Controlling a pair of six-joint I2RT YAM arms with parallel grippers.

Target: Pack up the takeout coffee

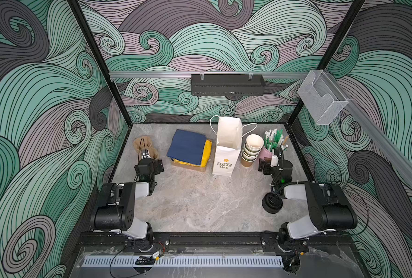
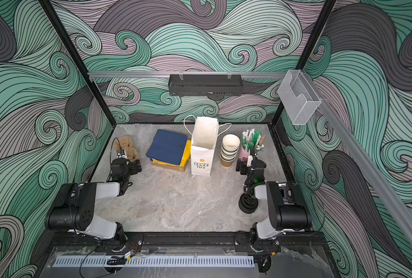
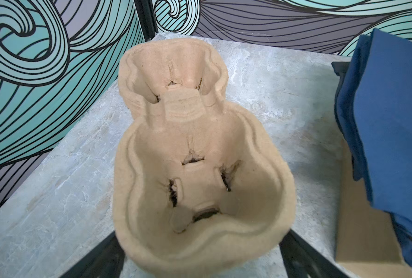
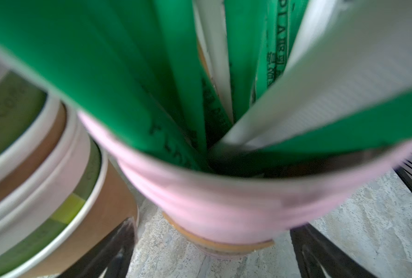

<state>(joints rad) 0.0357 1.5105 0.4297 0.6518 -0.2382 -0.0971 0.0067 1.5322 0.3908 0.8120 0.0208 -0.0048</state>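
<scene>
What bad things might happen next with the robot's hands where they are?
1. The open right gripper straddles the pink cup of wrapped straws, with the cup stack right beside it; a nudge might tip either.
2. The open left gripper straddles one end of the pulp cup carrier; pushing might slide it away.
3. The tall paper bag looks light and may topple.

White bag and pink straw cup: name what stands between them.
The stack of lidless paper cups stands between white bag and pink cup, in both top views.
</scene>
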